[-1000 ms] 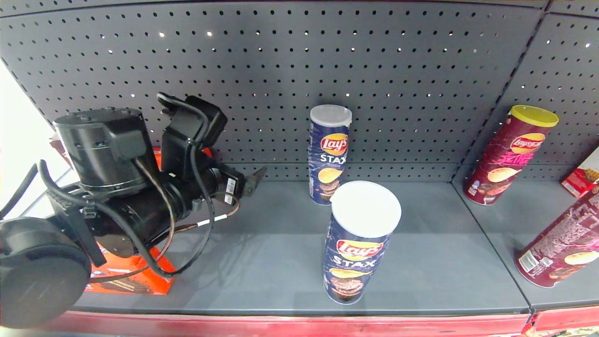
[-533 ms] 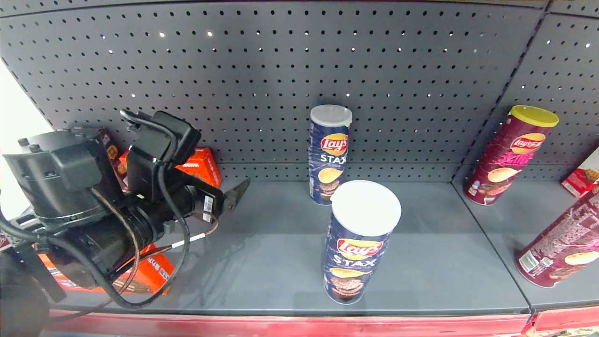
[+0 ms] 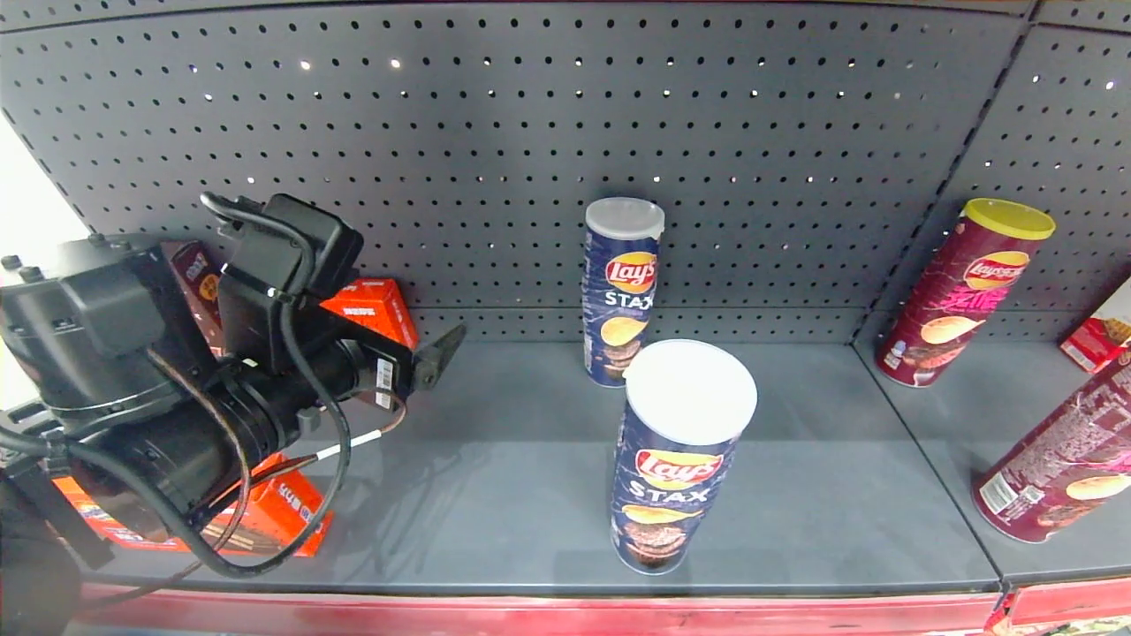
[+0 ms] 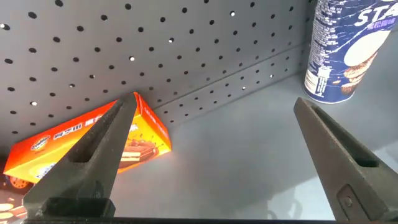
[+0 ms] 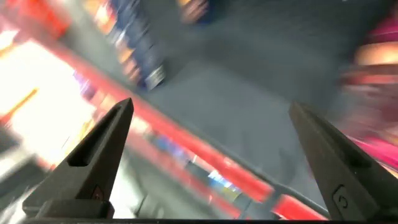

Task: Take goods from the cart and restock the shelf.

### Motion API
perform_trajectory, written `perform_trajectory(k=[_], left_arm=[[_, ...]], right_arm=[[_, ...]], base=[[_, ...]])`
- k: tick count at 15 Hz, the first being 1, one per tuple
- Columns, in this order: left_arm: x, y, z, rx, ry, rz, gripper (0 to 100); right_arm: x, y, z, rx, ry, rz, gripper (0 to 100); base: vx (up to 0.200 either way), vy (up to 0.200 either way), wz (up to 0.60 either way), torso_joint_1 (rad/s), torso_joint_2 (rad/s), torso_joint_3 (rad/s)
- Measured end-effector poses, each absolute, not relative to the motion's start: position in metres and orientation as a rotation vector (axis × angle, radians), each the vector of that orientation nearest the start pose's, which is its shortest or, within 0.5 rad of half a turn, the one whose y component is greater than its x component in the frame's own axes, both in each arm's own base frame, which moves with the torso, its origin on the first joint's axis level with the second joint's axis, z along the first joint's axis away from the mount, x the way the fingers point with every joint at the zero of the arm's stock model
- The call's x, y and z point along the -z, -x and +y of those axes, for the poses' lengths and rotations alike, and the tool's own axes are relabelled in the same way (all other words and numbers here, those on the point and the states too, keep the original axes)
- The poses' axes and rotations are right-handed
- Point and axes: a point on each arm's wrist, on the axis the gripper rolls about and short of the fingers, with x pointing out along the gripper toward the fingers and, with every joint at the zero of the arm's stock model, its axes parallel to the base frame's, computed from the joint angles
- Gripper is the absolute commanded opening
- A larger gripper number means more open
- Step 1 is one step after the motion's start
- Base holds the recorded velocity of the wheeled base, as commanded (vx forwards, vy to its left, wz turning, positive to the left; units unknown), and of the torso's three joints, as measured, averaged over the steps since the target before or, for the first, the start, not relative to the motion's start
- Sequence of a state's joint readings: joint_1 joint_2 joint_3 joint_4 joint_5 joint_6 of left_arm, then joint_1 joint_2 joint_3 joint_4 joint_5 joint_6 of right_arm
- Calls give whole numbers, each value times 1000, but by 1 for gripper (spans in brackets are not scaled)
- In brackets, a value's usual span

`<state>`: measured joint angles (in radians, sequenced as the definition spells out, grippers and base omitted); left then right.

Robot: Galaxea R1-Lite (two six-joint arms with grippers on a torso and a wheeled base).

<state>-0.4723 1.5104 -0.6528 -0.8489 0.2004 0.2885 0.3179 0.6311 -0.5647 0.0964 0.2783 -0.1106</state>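
Observation:
My left gripper [image 4: 214, 168] hangs open and empty over the left part of the grey shelf [image 3: 495, 459]; one of its fingers [image 3: 439, 347] shows in the head view. An orange snack box [image 3: 375, 309] [image 4: 93, 146] stands just beyond it against the pegboard, clear of the fingers. A second orange box [image 3: 274, 521] lies at the shelf's front left, partly hidden by the arm. My right gripper [image 5: 211, 162] is open with nothing in it, in front of the shelf's red front edge [image 5: 205, 162].
Two blue chip cans stand mid-shelf, one at the back [image 3: 621, 291] [image 4: 348, 50] and one near the front [image 3: 680, 459]. In the right bay two maroon cans stand upright, and a red box [image 3: 1100, 336] sits beside them. Bare shelf lies between my left gripper and the cans.
My left arm has drawn back to the left and away from the pegboard, uncovering the orange box at the back. The cans have not moved.

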Motion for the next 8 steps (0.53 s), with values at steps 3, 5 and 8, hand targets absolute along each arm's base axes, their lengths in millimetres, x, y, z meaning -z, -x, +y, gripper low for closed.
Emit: perform_trajectory(k=[3, 5, 8], left_arm=[[-216, -230, -111, 265, -289, -30, 100], [-216, -231, -109, 257, -291, -29, 100], [-216, -232, -108, 251, -291, -29, 100]], right_arm=[[-213, -67, 42, -705, 183, 267, 100], [-207, -84, 59, -737, 211, 314, 100], [-199, -113, 82, -719, 230, 350, 100]], base=[[0, 0, 0, 0, 0, 0], [0, 0, 0, 0, 0, 0], [0, 0, 0, 0, 0, 0]])
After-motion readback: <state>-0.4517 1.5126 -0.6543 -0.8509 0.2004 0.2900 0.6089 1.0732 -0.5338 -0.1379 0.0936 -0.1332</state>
